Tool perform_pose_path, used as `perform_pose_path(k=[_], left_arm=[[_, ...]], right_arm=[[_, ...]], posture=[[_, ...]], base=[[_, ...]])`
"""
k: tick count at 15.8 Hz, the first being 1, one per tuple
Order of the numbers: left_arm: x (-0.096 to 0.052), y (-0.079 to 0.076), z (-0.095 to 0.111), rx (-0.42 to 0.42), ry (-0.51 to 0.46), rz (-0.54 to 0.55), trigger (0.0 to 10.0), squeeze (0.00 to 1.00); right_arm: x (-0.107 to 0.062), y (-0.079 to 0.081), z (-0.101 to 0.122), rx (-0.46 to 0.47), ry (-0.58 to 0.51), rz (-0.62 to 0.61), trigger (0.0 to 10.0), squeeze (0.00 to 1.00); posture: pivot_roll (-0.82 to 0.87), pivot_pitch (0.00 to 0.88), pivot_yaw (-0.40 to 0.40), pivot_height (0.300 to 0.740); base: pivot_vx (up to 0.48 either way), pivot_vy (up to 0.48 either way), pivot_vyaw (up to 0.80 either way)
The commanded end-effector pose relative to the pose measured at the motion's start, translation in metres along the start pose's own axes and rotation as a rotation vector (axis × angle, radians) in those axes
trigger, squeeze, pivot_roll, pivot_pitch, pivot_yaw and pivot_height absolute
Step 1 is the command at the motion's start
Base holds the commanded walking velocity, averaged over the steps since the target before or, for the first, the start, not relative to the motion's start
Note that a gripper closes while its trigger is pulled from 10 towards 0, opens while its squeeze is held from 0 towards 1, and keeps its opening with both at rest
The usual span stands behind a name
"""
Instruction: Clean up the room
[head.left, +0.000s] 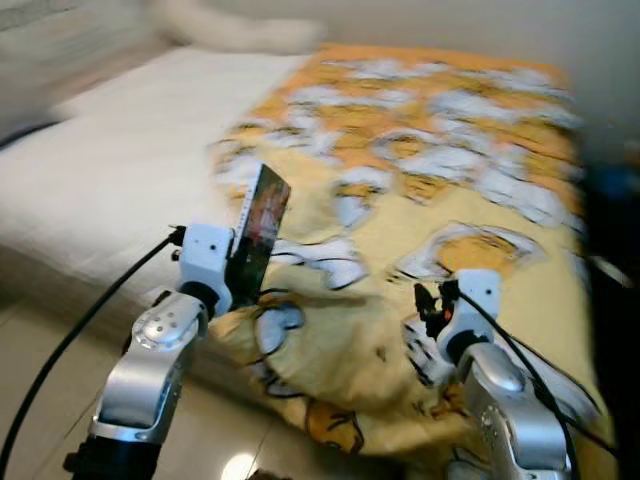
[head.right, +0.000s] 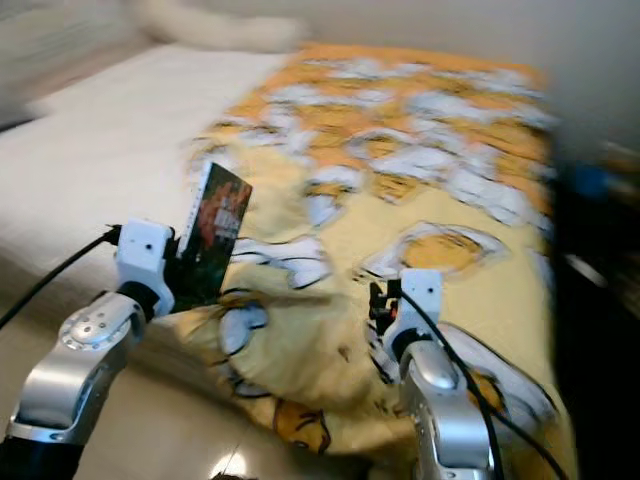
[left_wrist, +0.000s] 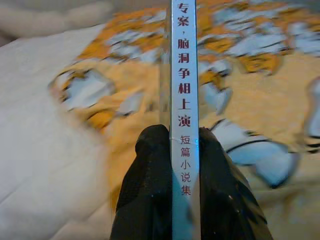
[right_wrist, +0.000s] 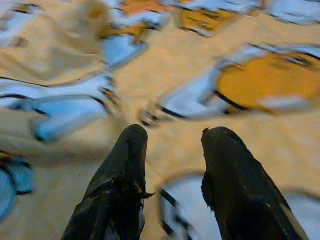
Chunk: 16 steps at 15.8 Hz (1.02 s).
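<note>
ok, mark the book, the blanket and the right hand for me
book (head.left: 264, 225), left eye view, on its dark cover.
blanket (head.left: 470, 130), left eye view, on its patterned top.
right hand (right_wrist: 172, 145), right wrist view, midway between its fingertips.

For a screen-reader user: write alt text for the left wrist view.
Two black fingers of the left hand clamp a thin book edge-on, its white spine printed with red Chinese characters. Behind it, blurred, lies a yellow patterned blanket over a white mattress.
</note>
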<state>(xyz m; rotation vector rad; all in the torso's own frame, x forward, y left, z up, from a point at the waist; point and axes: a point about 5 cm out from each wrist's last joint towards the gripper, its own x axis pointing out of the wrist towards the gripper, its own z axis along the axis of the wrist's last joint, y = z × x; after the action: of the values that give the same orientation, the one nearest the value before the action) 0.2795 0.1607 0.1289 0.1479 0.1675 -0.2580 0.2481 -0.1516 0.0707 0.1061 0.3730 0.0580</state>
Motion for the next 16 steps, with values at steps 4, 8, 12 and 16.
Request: perform_pose_path(k=[4,8,12,16], left_arm=[[-0.0013,0.0036,0.0111,0.022,-0.051,0.018,10.0,0.00],[0.0002,0.0045,0.0114,0.009,-0.043,0.014,10.0,0.00],[0.0008,0.0050,0.0145,0.002,-0.044,0.015,10.0,0.00],[-0.0073,0.0065,0.0092,-0.031,-0.020,0.039,10.0,0.00]], right_arm=[[0.0024,0.0042,0.0052,0.019,-0.004,0.008,10.0,0.00],[0.0043,0.0027,0.0096,0.024,-0.010,0.005,10.0,0.00],[0.0060,0.0028,0.0095,0.036,-0.010,0.004,10.0,0.00],[0.0080,0.0010,0.0125,0.031,-0.018,-0.002,10.0,0.00]], posture=[[-0.03,0.000,0.042,0.740],[-0.04,0.000,0.052,0.740],[-0.02,0.000,0.053,0.740],[-0.01,0.000,0.053,0.740]], base=[[0.000,0.480,-0.77],[0.000,0.480,-0.77],[0.000,0.479,-0.77],[0.000,0.480,-0.72]])
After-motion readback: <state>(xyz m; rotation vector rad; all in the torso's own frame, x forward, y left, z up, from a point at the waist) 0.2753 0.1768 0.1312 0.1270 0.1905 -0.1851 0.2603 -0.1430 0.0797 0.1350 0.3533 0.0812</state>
